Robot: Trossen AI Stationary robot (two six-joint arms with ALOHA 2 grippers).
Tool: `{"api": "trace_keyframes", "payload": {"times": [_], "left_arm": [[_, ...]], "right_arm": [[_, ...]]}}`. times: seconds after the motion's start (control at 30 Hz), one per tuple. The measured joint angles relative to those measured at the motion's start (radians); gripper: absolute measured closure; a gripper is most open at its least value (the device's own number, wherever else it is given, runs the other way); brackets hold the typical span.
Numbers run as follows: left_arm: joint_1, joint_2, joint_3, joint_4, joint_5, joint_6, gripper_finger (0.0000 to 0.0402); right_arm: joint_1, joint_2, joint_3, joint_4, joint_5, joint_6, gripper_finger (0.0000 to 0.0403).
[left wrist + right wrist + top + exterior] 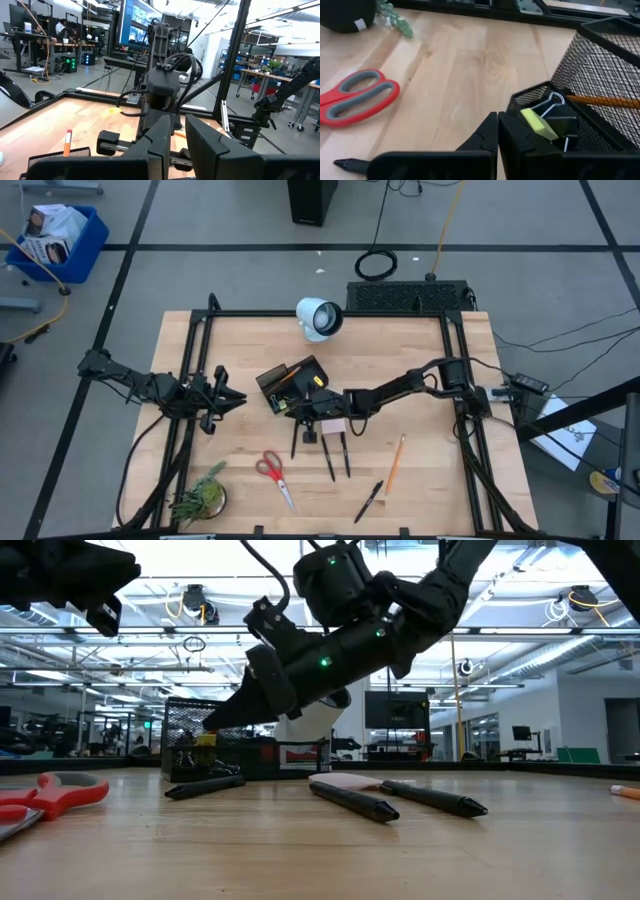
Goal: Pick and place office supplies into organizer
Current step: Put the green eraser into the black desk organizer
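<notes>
Your left end effector [222, 393] waits at the left of the worktop [430, 480], fingers nearly together and grasping nothing. Near it lie the scissors [272, 473] — stiff, with red handles toward the far side and blades toward you. The organizer [290, 383] sits mid-worktop, an orange pencil [600, 101] and clips [555, 120] already inside. Your right end effector [300, 416] hangs clenched and empty beside it. The pens [328, 457] just near of it are light and slick, lying near-to-far — grip them mid-barrel.

Right gripper [297, 409] jaws shut, arm stretched out; left gripper [232, 399] idle
</notes>
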Motion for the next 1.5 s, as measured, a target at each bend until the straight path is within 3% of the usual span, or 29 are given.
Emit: {"api": "trace_keyframes", "payload": {"times": [0.53, 0.77, 1.03, 1.5], "left_arm": [[0.000, 0.000, 0.000, 0.000, 0.000, 0.000, 0.0339], [0.000, 0.000, 0.000, 0.000, 0.000, 0.000, 0.0339], [0.000, 0.000, 0.000, 0.000, 0.000, 0.000, 0.0339], [0.000, 0.000, 0.000, 0.000, 0.000, 0.000, 0.0339]], "right_arm": [[-0.035, 0.028, 0.001, 0.002, -0.029, 0.073, 0.0403], [-0.032, 0.132, 0.114, 0.007, -0.050, 0.073, 0.0403], [-0.021, 0.134, 0.129, -0.004, -0.050, 0.080, 0.0403], [-0.035, 0.133, 0.129, 0.045, 0.100, 0.082, 0.0403]]}}
